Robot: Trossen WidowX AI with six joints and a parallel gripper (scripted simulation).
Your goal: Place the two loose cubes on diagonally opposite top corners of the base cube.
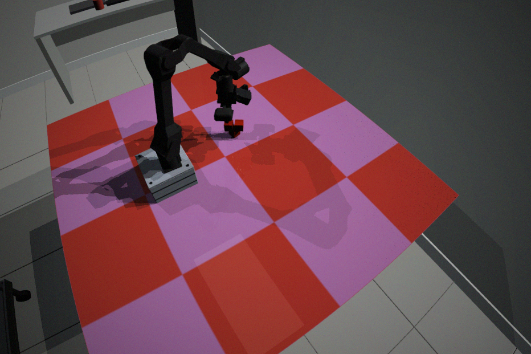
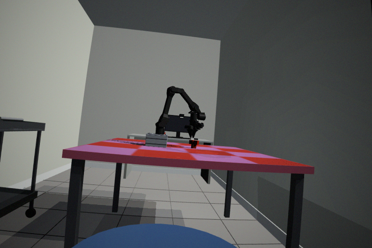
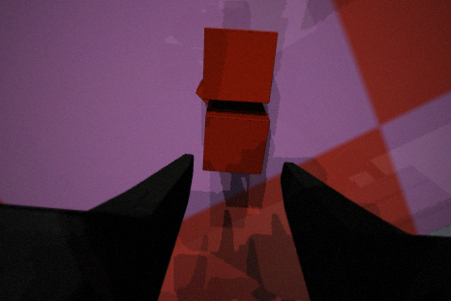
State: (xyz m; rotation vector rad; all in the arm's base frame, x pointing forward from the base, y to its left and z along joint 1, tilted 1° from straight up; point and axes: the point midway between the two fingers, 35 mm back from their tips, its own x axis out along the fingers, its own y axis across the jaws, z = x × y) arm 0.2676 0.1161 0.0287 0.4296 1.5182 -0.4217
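From the top view, I have the table (image 1: 295, 178) (image 2: 246, 167) with its far corner beyond the arm (image 1: 163, 101) (image 2: 168, 104). My gripper (image 1: 228, 120) (image 2: 192, 137) (image 3: 237, 166) points down over the small red stack, which sits nearer that far corner than the near edge. One loose cube (image 1: 228, 127) (image 3: 235, 146) is the closer to the gripper; the other loose cube (image 1: 239, 123) (image 3: 240, 65) is beside it, toward the right-hand edge in this picture. The base cube (image 1: 234, 134) (image 2: 193, 146) (image 3: 200, 92) is below them, partly hidden. The grey mounting block (image 1: 175, 188) (image 2: 156, 141) stands nearer the left-hand edge.

In the exterior view, I see the fingertips above the red stack, which stands back from the near edge. It's too small there for me to judge the gap between the upper cubes.

Through the wrist view, my fingers are parted with nothing gripped. Both loose cubes are up on the base cube, a dark gap showing between them. Only a corner of the base cube peeks out at one side, so I can't tell exactly how they're centered over it.
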